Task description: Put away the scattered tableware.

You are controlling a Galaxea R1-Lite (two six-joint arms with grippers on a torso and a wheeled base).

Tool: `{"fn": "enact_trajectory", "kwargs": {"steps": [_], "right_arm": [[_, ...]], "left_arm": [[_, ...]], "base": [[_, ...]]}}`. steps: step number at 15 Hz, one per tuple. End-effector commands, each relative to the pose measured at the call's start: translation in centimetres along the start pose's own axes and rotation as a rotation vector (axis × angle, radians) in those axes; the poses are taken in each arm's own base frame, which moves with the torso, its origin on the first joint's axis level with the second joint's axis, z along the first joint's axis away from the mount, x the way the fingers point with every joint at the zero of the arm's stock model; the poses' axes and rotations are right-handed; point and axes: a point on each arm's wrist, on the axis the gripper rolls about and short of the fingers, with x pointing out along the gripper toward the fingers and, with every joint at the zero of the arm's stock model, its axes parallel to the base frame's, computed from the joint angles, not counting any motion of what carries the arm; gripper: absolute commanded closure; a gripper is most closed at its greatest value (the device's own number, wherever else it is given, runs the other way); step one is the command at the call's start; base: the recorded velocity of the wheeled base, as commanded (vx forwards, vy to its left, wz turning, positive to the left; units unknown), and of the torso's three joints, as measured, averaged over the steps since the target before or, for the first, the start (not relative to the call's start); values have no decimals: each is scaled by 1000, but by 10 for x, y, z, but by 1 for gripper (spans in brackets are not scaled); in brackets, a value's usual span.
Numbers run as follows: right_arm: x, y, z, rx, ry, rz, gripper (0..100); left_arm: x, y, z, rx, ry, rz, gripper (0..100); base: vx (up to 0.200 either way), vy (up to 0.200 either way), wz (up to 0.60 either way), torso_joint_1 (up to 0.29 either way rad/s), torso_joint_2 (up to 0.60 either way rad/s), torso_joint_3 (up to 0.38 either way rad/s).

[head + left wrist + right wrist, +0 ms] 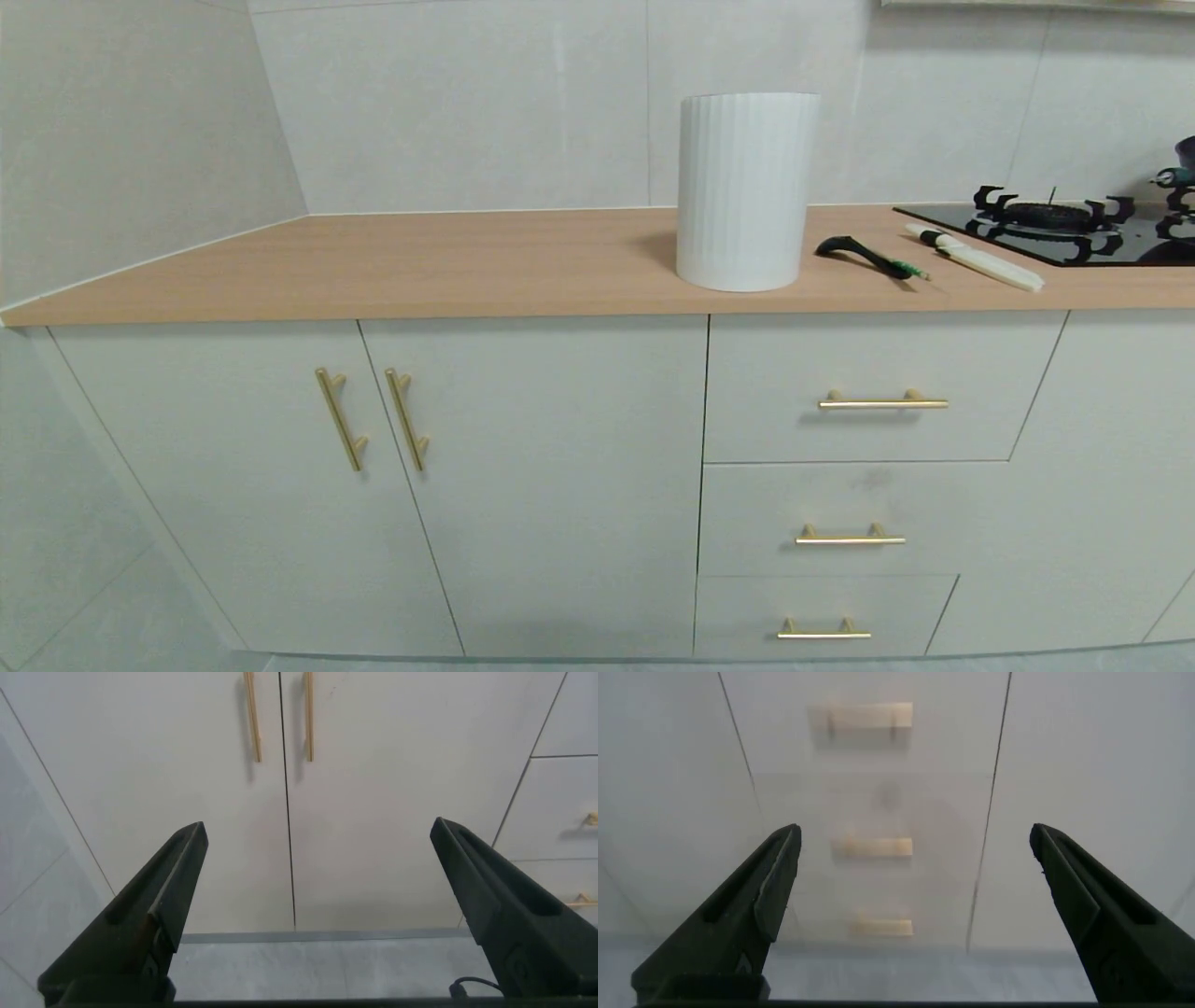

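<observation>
Nothing is put away yet: the black tool (868, 255) lies on the counter (420, 261) just beside the white pot (747, 191), the white knife (976, 259) a bit farther off, and the left fingers (159, 896) and right fingers (752, 905) are spread wide, holding nothing.

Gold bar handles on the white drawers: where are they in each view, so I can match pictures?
Head view: three gold bar handles, stacked on the white drawers right of the white cupboard door.
Left wrist view: two handle ends at the frame edge, outside the open left gripper.
Right wrist view: all three handles, framed by the open right gripper.
Shared landmark: the vertical seam between door and drawers.
</observation>
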Motion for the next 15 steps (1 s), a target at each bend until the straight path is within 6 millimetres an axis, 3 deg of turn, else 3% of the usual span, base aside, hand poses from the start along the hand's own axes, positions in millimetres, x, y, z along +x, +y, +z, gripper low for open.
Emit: {"fn": "enact_trajectory", "kwargs": {"steps": [1, 3, 5, 9, 11, 14, 15], "right_arm": [[29, 1, 43, 47, 147, 79, 0], [54, 3, 48, 41, 288, 128, 0], [95, 7, 57, 38, 457, 129, 0], [171, 15, 68, 18, 628, 135, 0], [204, 17, 57, 4, 690, 136, 0], [248, 20, 22, 2, 760, 131, 0], [265, 20, 1, -1, 803, 122, 0]], "left_arm": [[0, 0, 0, 0, 0, 1, 0], [0, 0, 0, 0, 0, 1, 0], [0, 0, 0, 0, 0, 1, 0], [0, 0, 0, 0, 0, 1, 0], [0, 0, 0, 0, 0, 1, 0], [0, 0, 0, 0, 0, 1, 0], [0, 0, 0, 0, 0, 1, 0]], "base": [[0, 0, 0, 0, 0, 0], [0, 0, 0, 0, 0, 0], [0, 0, 0, 0, 0, 0], [0, 0, 0, 0, 0, 0], [0, 0, 0, 0, 0, 0], [0, 0, 0, 0, 0, 0], [0, 0, 0, 0, 0, 0]]}}
